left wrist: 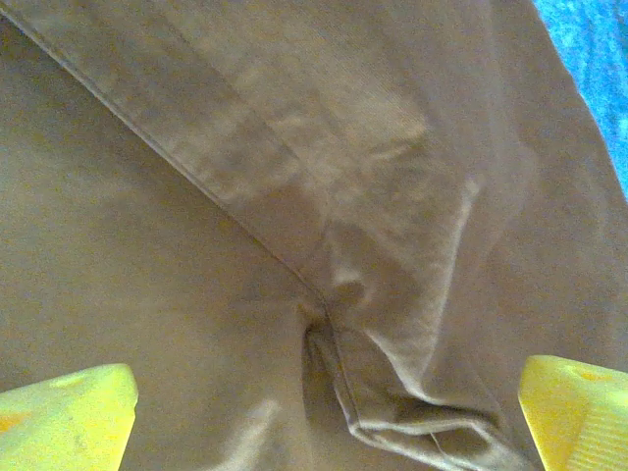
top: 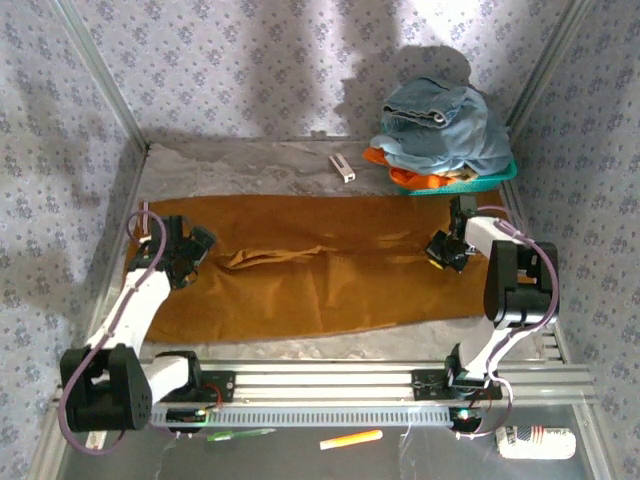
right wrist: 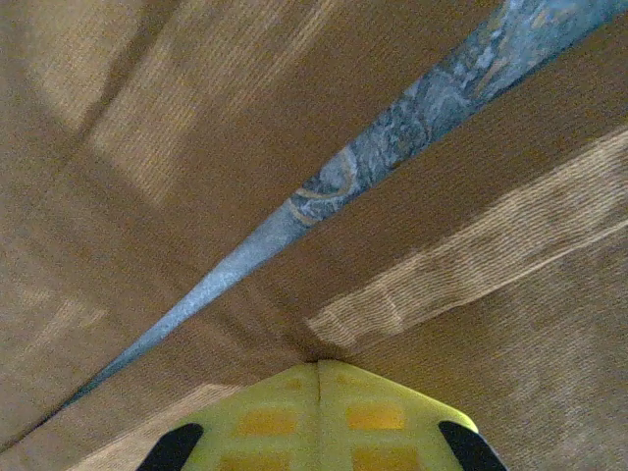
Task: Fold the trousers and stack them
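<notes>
The mustard-brown trousers (top: 320, 270) lie spread lengthwise across the table, with a rumpled ridge along their middle. My left gripper (top: 203, 243) hovers over their left part, open. In the left wrist view its yellow fingertips (left wrist: 64, 422) stand far apart over a seam and a small fold of the trousers (left wrist: 245, 196), with nothing between them. My right gripper (top: 443, 252) is at the trousers' right end. There its yellow jaws (right wrist: 319, 388) are pressed together, with the corduroy trousers (right wrist: 471, 147) pinched at their tip.
At the back right stands a teal basket (top: 500, 175) with a light blue denim garment (top: 440, 125) and orange cloth (top: 400, 175). A small white object (top: 342, 168) lies behind the trousers. Bare grey table (right wrist: 412, 118) shows between two cloth edges. Papered walls close in on both sides.
</notes>
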Controlling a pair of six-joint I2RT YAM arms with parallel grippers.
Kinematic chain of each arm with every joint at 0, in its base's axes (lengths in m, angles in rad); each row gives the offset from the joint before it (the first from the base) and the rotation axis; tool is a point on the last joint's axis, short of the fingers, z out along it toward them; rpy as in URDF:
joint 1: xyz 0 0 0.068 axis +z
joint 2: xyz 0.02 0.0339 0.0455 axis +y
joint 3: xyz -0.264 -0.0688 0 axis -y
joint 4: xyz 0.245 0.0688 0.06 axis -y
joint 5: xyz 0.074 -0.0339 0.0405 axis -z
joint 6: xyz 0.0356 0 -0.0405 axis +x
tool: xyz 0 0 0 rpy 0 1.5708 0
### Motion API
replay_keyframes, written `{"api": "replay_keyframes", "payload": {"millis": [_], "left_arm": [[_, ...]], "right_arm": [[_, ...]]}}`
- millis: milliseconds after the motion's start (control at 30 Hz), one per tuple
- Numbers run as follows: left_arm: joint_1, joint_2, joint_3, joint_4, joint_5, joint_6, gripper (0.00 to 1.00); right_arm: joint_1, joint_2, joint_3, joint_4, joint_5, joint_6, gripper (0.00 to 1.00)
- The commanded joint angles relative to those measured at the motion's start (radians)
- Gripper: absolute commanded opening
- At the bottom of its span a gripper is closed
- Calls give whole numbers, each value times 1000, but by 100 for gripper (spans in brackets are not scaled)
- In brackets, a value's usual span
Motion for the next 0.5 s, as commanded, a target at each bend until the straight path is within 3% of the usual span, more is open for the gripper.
{"api": "replay_keyframes", "payload": {"millis": [0,100,300,467], "left_arm": [[27,112,127,49,-54,-10,100],[54,285,257,63,-30,19,100],[95,625,433,155,131,15,99],[154,728,447,173,171,20,98]], "right_arm": [[31,-43,13,-42,54,-33,0],[77,-105,25,-94,53,-33,5],[159,-130,51,-109,31,-11,4],[156,-99,31,-93,32,-9,3]]}}
